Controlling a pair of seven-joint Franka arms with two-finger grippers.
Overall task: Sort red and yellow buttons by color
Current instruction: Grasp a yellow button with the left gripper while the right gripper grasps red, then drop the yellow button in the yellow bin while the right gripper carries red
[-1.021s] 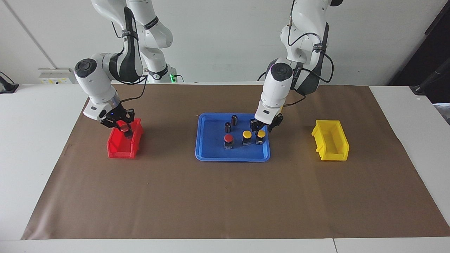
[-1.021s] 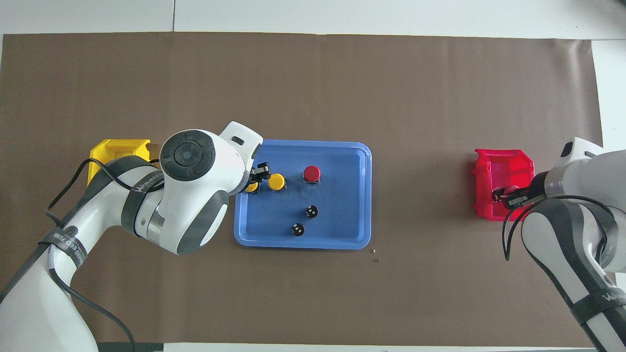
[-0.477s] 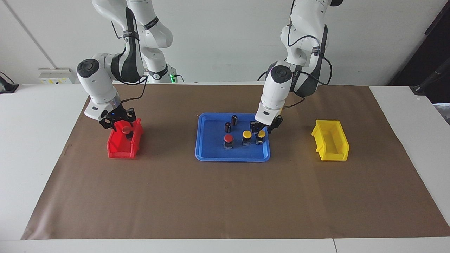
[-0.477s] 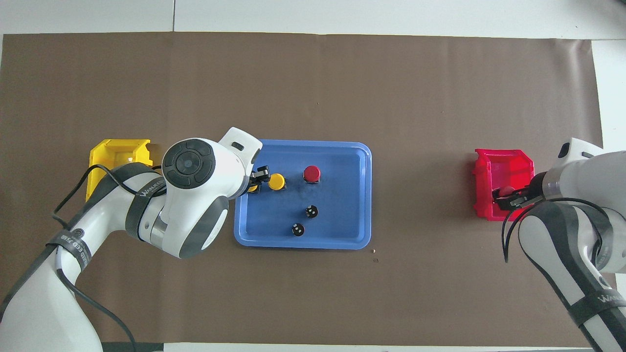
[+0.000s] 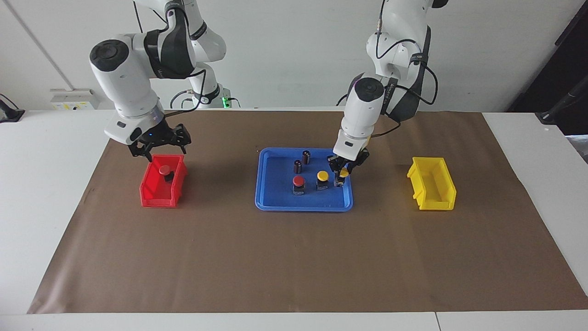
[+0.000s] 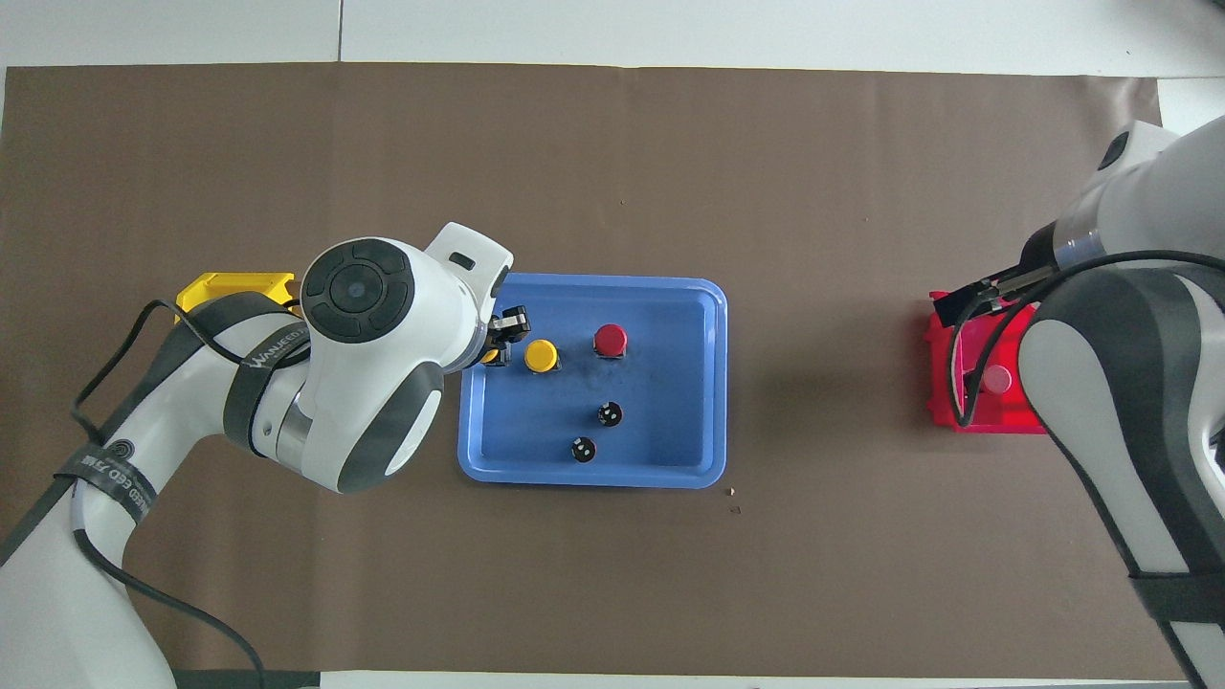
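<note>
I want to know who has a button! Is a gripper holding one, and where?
The left gripper is shut on a yellow button, gripping its cap. The right gripper is open and holds nothing.

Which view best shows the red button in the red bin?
Facing view: the red button sits unobstructed in the red bin. Overhead, the right arm crosses the bin and only a pale glimpse of the cap shows.

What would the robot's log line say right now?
left gripper: shut on yellow button in blue tray | right gripper: open over red bin | red button: in bin
</note>
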